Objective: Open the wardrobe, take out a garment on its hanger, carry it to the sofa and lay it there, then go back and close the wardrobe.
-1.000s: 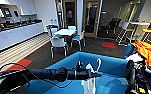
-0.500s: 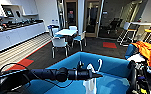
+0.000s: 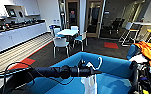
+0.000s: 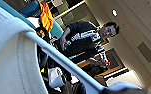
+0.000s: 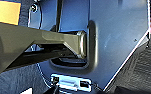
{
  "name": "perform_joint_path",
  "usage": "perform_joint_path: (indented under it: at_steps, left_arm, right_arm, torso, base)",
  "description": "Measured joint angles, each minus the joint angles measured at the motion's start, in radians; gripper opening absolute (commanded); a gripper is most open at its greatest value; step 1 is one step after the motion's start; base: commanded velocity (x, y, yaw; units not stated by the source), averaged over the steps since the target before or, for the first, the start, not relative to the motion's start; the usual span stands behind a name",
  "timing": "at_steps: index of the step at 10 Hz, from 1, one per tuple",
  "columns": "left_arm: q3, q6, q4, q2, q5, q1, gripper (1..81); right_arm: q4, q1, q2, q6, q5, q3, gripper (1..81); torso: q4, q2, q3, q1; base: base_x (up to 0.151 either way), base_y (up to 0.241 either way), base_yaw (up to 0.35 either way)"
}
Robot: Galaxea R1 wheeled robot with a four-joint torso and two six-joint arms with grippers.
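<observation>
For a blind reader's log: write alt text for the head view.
The left arm reaches in over the blue sofa, its gripper holding the white hanger with the shirt hanging below. Behind stand a white table with chairs and a long counter; an orange cloth lies at the sofa's right end.

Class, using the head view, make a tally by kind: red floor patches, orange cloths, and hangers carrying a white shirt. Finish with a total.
red floor patches: 2
orange cloth: 1
hanger carrying the white shirt: 1
Total: 4
</observation>
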Motion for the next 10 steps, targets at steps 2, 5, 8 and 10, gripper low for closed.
perform_joint_path:
  at_steps: [2, 5, 8, 10]
  left_arm:
    - [-0.072, 0.0, 0.0, 0.09, -0.001, -0.066, 1.0]
    - [-0.225, -0.003, -0.018, 0.206, 0.02, -0.151, 1.0]
    - [-0.384, -0.014, -0.047, 0.325, 0.044, -0.206, 1.0]
    - [-0.521, -0.02, -0.053, 0.404, 0.073, -0.223, 1.0]
  right_arm:
    - [0.001, 0.011, 0.0, 0.0, 0.0, 0.0, 81.1]
    - [0.003, 0.014, 0.005, 0.0, 0.0, 0.0, 81.1]
    - [0.003, 0.019, 0.009, 0.0, 0.0, 0.0, 81.1]
    - [0.003, 0.02, 0.011, 0.0, 0.0, 0.0, 81.1]
  torso:
    - [0.0, 0.0, 0.0, 0.0]
    - [0.0, 0.0, 0.0, 0.0]
    - [0.0, 0.0, 0.0, 0.0]
    - [0.0, 0.0, 0.0, 0.0]
  base:
    - [0.0, 0.0, 0.0]
    - [0.0, 0.0, 0.0]
    - [0.0, 0.0, 0.0]
    - [0.0, 0.0, 0.0]
